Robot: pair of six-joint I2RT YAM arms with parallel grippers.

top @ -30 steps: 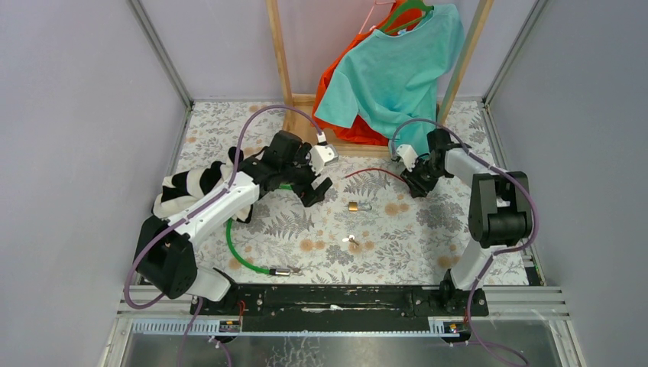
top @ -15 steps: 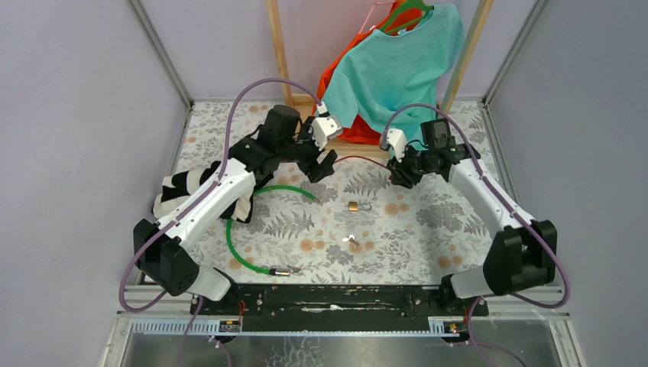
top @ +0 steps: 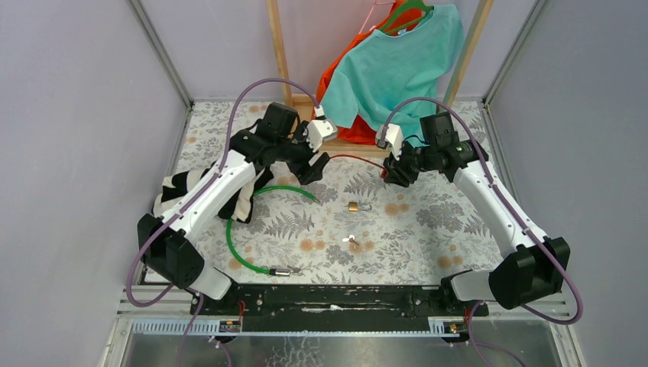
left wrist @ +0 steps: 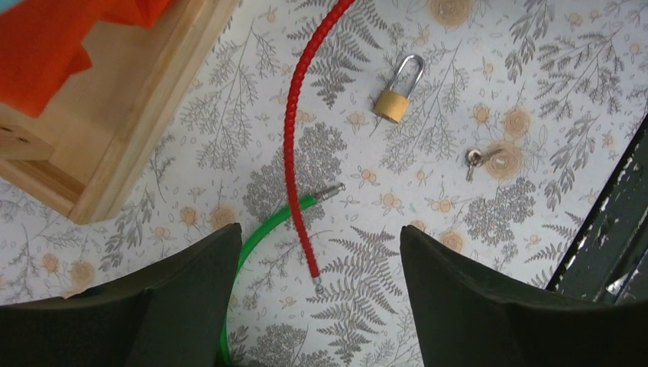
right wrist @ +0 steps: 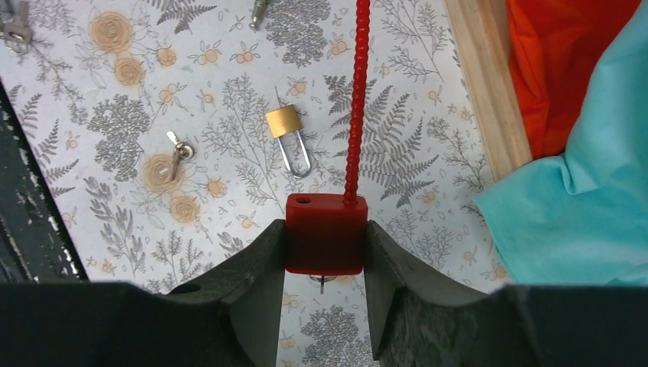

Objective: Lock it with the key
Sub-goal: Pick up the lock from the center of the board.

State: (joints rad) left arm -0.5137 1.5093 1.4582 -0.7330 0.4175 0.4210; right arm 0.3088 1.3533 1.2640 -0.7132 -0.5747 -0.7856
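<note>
Here the red lock (right wrist: 325,243) sits clamped — between right jaws

Tally.
Cables, 2: one red cable lock (right wrist: 325,229), one green cable (left wrist: 279,220).
1 brass padlock (left wrist: 391,103), centre.
2 keys (left wrist: 474,159), just near of it.
Hung T-shirts, 2, far: one teal T-shirt (top: 397,69), one orange T-shirt (right wrist: 573,61).
1 striped cloth (top: 172,191), left.
1 wooden rack (top: 281,53), far.
</note>
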